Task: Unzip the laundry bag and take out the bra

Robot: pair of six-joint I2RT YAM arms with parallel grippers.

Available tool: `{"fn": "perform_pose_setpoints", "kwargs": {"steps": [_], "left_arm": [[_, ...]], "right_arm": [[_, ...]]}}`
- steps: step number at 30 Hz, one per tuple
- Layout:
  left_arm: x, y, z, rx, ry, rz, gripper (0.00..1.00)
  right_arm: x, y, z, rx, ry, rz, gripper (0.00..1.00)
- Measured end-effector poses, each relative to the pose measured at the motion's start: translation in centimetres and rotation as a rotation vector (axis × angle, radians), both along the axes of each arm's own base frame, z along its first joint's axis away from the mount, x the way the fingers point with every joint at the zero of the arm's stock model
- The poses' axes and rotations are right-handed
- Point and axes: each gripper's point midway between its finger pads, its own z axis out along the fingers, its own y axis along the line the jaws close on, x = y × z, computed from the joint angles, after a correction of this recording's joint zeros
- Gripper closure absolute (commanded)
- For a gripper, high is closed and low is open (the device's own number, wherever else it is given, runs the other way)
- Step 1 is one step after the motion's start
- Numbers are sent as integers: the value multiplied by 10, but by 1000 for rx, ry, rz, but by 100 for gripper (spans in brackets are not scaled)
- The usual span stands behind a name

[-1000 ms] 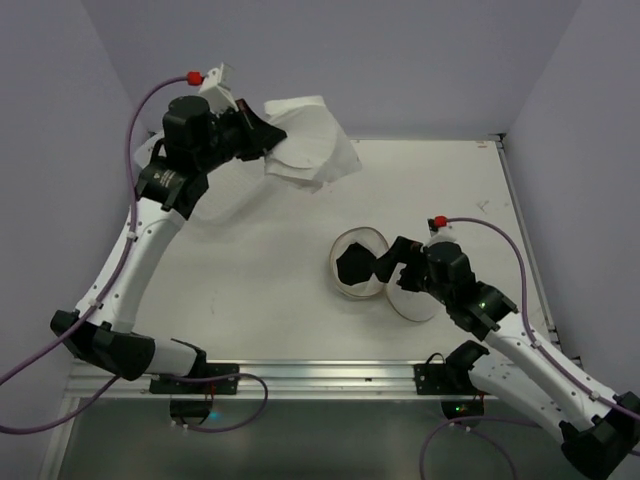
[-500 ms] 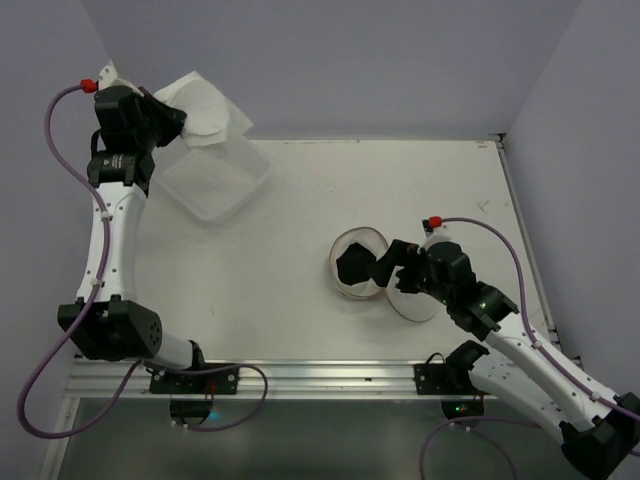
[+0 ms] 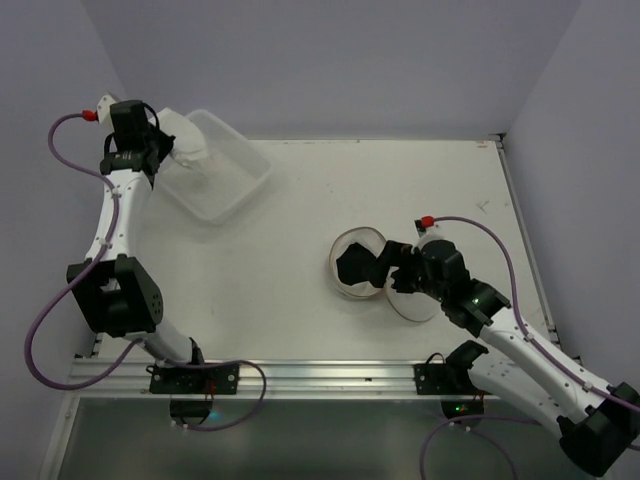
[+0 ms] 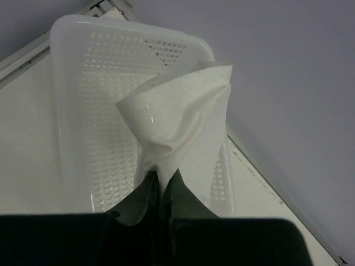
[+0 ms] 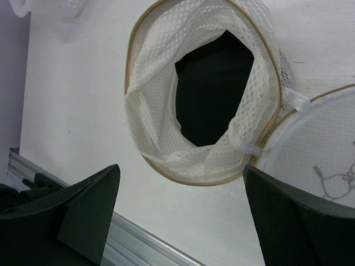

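The left gripper [image 4: 161, 191] pinches the white bra [image 4: 177, 122]. The bra is smooth, shiny cloth bunched in a soft fold over the clear plastic tub [image 4: 100, 66], which is full of little holes. The round laundry bag [image 5: 150, 127] lies open mid-table [image 3: 300, 230]. It is netted cloth with a tan rim, dark inside. The right gripper [image 5: 180, 174] is spread wide just by it.

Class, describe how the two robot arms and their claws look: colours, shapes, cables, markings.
The left arm and right arm have slim white links joined by chunky black joints. A purple cable loops along each, ending in a red plug near the wrist. The left claw and right claw have dark wedge-shaped fingers. No markings are legible.
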Motion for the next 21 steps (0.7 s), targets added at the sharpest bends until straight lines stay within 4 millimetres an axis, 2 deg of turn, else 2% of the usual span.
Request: {"fn": "perform_pose_setpoints", "kwargs": {"steps": [4,10,12,18,21], "left_arm": [[14,13,-31,-19,49,50,100],[31,25,-116,-70,206,95,100],[36,27,-137,-82,236,95,96],[67,30,-169,-146,183,59,83],[85,31,-180,-185,126,29,67]], "right_arm": [[1,0,-3,-8,5,1,6],[1,1,-7,-17,20,0,6],[1,1,-7,-16,23,-1,6],[2,0,-7,-15,23,-7,6],[2,0,-7,-14,25,-12,6]]}}
